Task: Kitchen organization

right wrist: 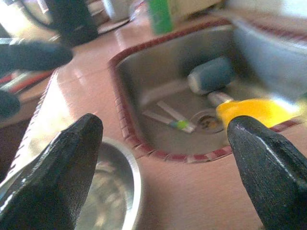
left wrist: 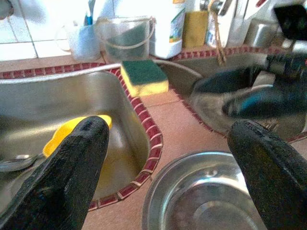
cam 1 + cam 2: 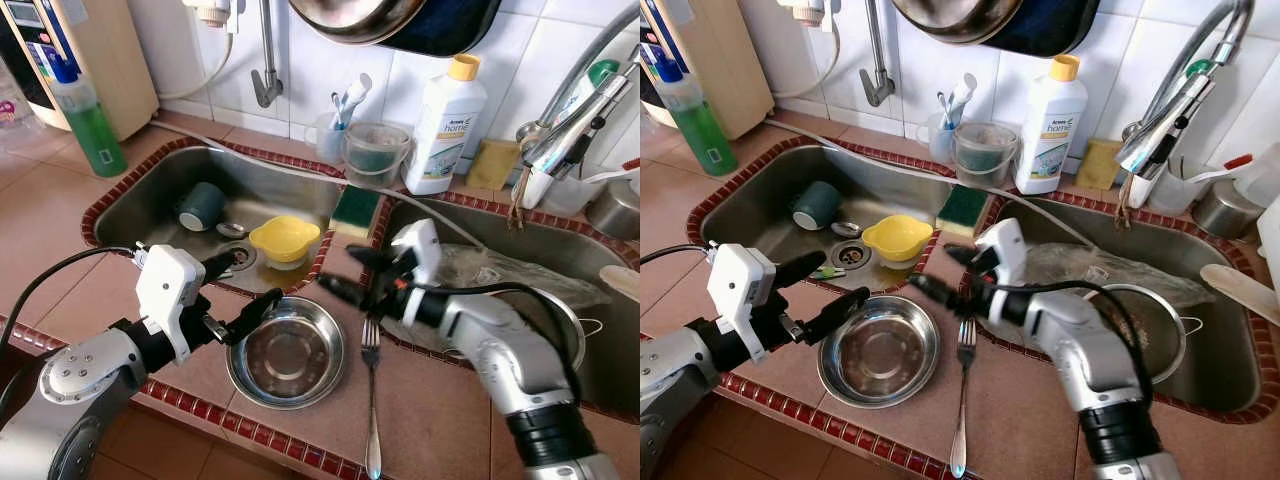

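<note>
Fork lengthwise on the counter, tines toward the sinks; left pincer and right pincer both released.

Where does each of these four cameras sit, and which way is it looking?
Left eye, right eye: on the head, looking down at the sinks; both arms show.
Left wrist: along the open left gripper toward the sponge.
Right wrist: along the open right gripper toward the left sink.
All share the steel bowl.

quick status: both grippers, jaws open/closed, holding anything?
Left gripper: jaws open, empty, by the rim of the steel bowl.
Right gripper: jaws open, empty, above the counter near the fork.
</note>
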`<state>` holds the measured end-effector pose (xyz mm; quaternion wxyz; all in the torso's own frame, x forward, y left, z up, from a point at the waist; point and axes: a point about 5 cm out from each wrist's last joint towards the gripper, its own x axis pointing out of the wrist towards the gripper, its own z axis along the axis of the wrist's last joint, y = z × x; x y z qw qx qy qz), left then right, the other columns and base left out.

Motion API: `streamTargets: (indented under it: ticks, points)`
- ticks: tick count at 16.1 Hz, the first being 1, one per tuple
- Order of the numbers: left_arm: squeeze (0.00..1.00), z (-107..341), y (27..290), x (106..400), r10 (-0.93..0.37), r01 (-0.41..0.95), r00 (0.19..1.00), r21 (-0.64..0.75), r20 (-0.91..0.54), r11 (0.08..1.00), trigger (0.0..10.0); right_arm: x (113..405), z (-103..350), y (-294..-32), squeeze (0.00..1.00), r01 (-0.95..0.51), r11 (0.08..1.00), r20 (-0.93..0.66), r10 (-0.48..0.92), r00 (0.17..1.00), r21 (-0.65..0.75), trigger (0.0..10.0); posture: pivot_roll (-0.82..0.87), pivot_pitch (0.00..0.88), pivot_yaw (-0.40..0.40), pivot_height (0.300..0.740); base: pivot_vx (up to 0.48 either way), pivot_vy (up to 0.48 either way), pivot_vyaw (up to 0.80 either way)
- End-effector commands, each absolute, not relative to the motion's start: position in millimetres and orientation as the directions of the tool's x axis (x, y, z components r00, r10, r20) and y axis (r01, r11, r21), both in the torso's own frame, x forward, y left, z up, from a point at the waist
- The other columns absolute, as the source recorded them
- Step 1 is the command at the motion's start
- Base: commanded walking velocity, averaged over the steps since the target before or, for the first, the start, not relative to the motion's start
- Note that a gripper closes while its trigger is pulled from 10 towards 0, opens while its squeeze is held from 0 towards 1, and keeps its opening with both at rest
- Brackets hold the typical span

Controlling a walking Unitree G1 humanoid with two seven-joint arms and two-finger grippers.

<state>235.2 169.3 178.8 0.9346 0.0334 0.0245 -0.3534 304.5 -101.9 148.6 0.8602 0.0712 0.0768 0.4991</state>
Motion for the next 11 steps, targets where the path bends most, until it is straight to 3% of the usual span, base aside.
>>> streamTargets:
  ticks: [1, 4, 11]
  points:
    - [0.00, 183.4, 168.6, 232.2, -0.663, 0.666, 0.746, 0.056, -0.057, 0.744, 10.0, 304.1, 150.1, -97.2, 0.00, -0.869, 0.455, -0.074, 0.890, 0.449, 0.196, 10.0, -0.03, 0.069, -0.050, 0.740, 0.000, 0.000, 0.00]
    - [0.00, 183.8, 168.6, 232.6, -0.658, 0.660, 0.751, 0.048, -0.058, 0.749, 10.0, 298.8, 134.6, -86.9, 0.00, -0.897, 0.375, -0.137, 0.926, 0.352, 0.235, 10.0, -0.02, 0.072, -0.051, 0.740, 0.000, 0.000, 0.00]
    - [0.00, 183.8, 167.1, 233.7, -0.654, 0.657, 0.754, 0.032, -0.058, 0.754, 10.0, 288.8, 111.3, -82.7, 0.00, -0.892, 0.314, -0.226, 0.942, 0.249, 0.325, 10.0, -0.02, 0.069, -0.054, 0.740, 0.000, 0.000, 0.00]
